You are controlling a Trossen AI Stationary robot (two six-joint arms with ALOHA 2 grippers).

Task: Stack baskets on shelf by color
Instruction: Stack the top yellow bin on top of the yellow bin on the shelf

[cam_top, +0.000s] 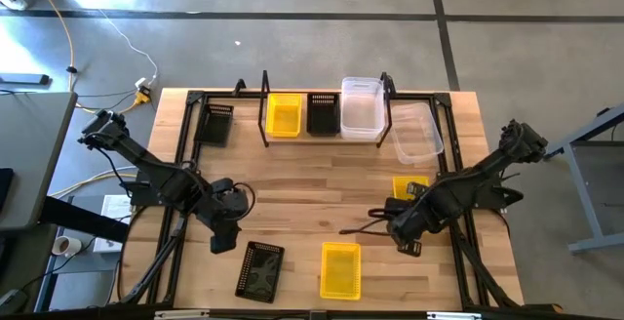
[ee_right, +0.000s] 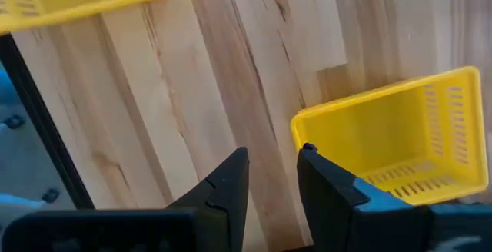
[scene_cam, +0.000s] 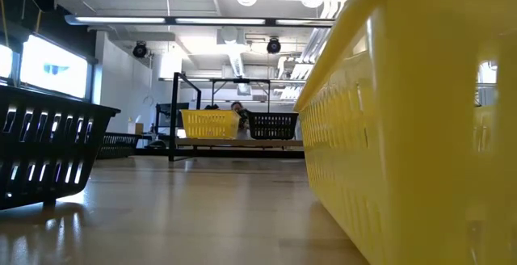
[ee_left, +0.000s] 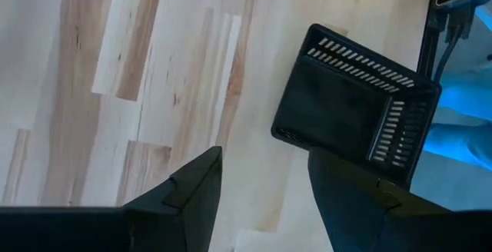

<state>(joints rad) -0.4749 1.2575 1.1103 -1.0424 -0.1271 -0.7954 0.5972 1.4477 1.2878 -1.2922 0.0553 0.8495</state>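
My right hand (ee_right: 270, 177) hovers, fingers narrowly parted and empty, beside a yellow basket (ee_right: 400, 140) on the counter's right side. It looks light, thin-walled and slippery.

My left hand (ee_left: 257, 198) hangs half open near a black basket (ee_left: 357, 102).

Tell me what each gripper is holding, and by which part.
Nothing is held. The left gripper is open above the table near a black basket; the right gripper is open beside a yellow basket.

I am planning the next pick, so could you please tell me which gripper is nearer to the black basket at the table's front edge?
Left. The left gripper hovers just beside the black basket, toward the table's left. The right gripper is farther off, beyond the yellow basket.
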